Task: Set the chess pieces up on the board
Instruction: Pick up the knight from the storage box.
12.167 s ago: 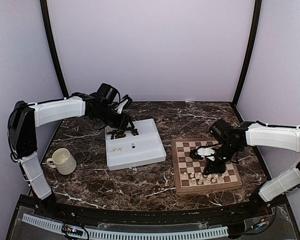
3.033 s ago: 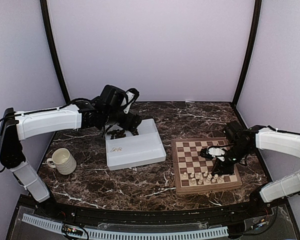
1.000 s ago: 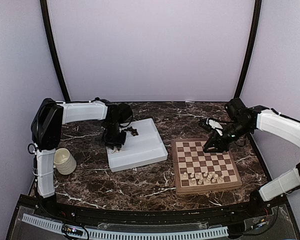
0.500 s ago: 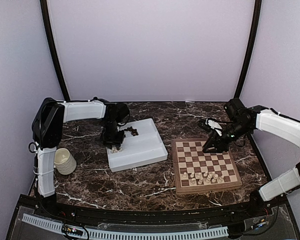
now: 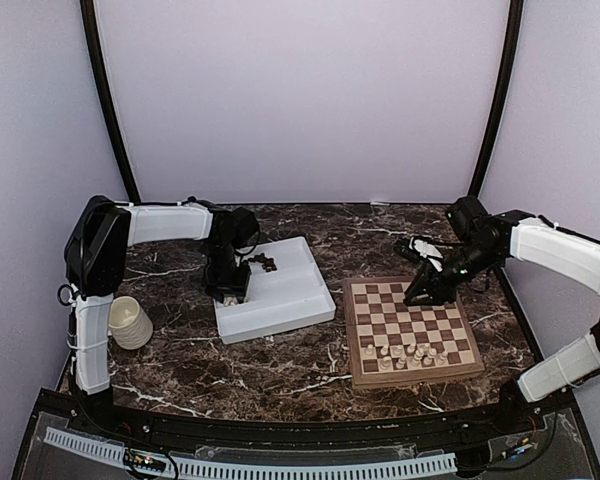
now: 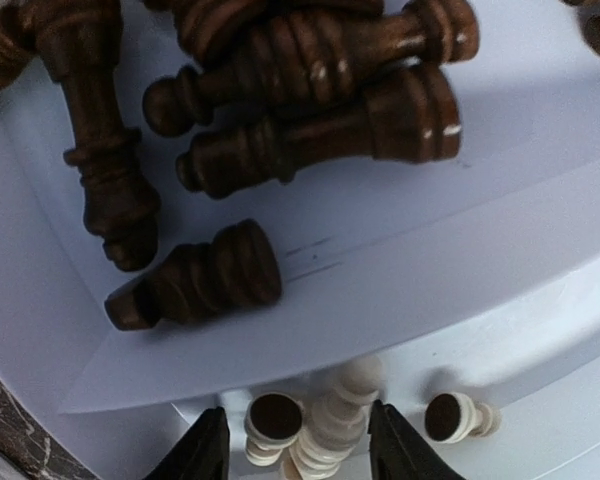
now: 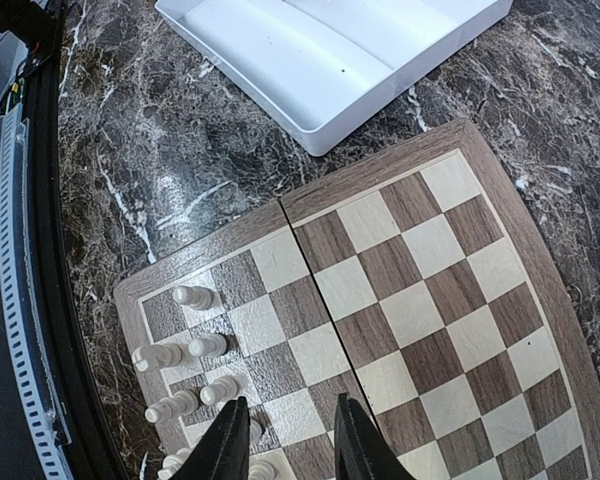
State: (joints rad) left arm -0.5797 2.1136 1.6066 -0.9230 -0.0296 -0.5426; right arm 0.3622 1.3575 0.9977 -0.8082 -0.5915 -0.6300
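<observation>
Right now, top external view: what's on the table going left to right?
mug → white tray → chessboard. Left out: the left gripper, which overlaps the tray's left end, and the right gripper, which is over the board.

Cream pieces [image 6: 320, 430] run off the lower edge.

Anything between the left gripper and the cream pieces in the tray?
Nothing visible does. The left gripper hangs open directly over the cream pieces, which lie between its jaws. The dark pieces lie in the neighbouring compartment of the tray, past the divider.
</observation>
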